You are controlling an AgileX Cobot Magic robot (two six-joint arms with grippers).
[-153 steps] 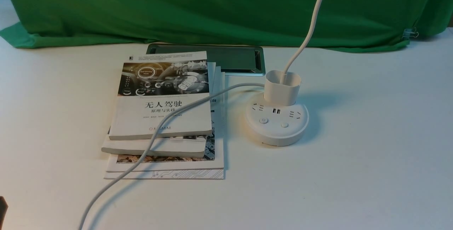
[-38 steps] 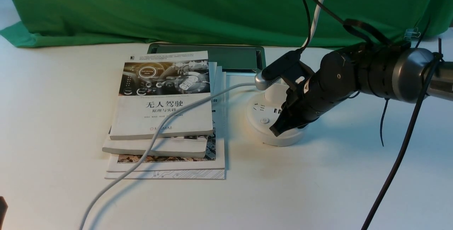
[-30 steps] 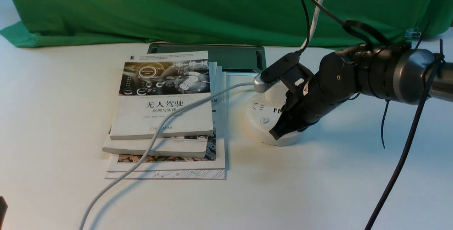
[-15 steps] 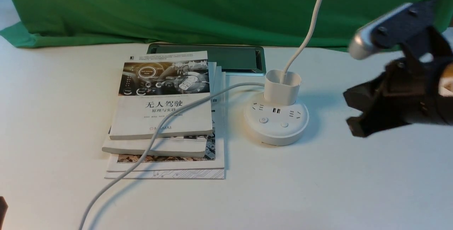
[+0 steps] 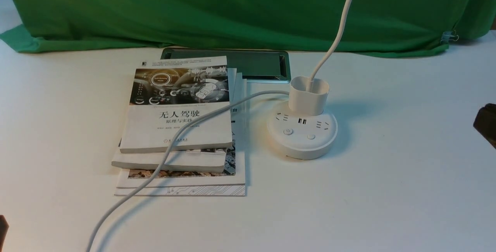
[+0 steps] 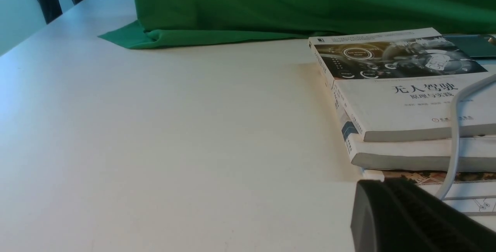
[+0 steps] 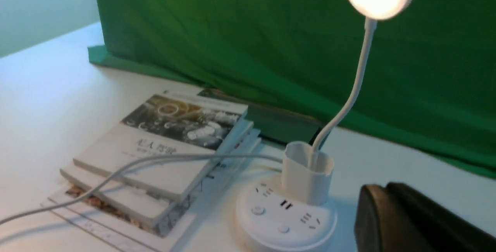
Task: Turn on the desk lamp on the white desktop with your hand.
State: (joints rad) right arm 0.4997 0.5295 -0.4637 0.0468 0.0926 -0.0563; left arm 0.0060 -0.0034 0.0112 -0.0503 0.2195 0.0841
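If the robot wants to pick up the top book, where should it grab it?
Probably the near edge of the top book, coming from the robot's own side: its thick block of pages faces that way. The grey cord crosses the cover and edge, so pinch left of it.

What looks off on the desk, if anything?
Nothing damaged or spilled. Only oddities: the cord runs slack across the books instead of around them, and the stack is uneven, lower ones jutting out. Lamp stands upright and lit.
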